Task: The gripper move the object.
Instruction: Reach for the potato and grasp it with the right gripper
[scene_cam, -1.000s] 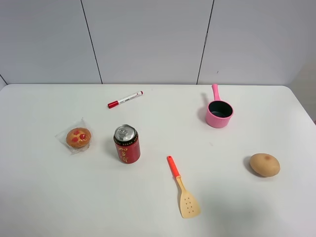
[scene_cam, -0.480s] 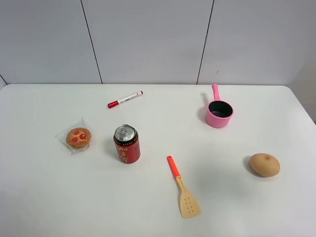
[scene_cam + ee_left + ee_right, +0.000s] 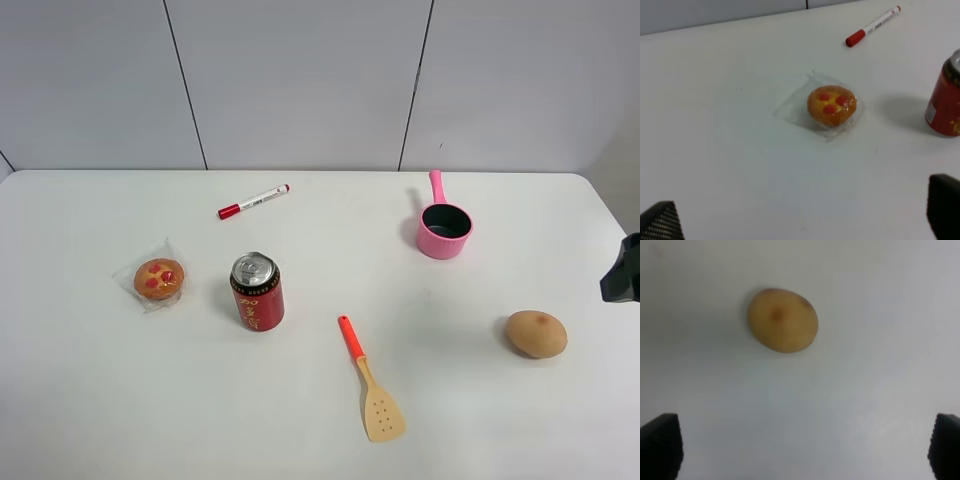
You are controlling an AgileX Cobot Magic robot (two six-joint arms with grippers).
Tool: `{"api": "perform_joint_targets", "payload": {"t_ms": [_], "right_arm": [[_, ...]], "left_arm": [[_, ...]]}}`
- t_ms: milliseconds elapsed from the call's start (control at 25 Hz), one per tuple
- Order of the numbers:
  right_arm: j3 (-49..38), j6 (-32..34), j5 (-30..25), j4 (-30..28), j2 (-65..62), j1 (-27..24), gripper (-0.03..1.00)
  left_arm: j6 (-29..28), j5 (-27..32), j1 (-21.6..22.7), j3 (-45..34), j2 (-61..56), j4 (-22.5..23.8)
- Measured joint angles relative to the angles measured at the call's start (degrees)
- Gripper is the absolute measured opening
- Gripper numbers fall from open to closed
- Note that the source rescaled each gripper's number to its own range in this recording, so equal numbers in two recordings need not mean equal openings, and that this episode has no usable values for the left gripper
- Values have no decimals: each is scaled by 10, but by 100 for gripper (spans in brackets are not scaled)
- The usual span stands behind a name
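The object, a smooth tan-brown potato-shaped lump (image 3: 536, 333), lies on the white table at the right. In the right wrist view the object (image 3: 783, 320) lies alone, ahead of my right gripper (image 3: 805, 450), whose black fingertips (image 3: 660, 445) stand wide apart and empty. A black part of the right arm (image 3: 623, 270) shows at the right edge of the exterior view, up and right of the object. My left gripper (image 3: 805, 222) is open and empty, facing a plastic-wrapped pastry (image 3: 832, 105).
A red soda can (image 3: 257, 291) stands left of centre, with the wrapped pastry (image 3: 158, 278) to its left. A red-capped marker (image 3: 253, 201) lies at the back. A pink saucepan (image 3: 443, 227) sits at the back right. An orange spatula (image 3: 370, 382) lies in front.
A black part of the right arm has come into the exterior view at the right edge. The table objects have not moved.
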State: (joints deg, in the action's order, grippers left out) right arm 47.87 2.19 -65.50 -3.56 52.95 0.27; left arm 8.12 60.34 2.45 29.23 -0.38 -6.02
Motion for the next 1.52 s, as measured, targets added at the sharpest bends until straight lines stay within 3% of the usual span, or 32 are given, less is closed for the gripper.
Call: {"api": "perform_joint_targets", "payload": {"t_ms": [280,640,960,1240,1520], "right_arm": [[0,0,23,-12,72,0,100],[1,-1,112,-10,215,0,100],[-2,-1,157,-10,299,0,100],[-91,-6,276,-11,316,0,100],[-108,-6,321,-11,338,0,100]], "left_arm": [[0,0,0,0,0,0],[0,0,0,0,0,0],[0,0,0,0,0,0],[-1,0,0,0,0,0],[-1,0,0,0,0,0]]}}
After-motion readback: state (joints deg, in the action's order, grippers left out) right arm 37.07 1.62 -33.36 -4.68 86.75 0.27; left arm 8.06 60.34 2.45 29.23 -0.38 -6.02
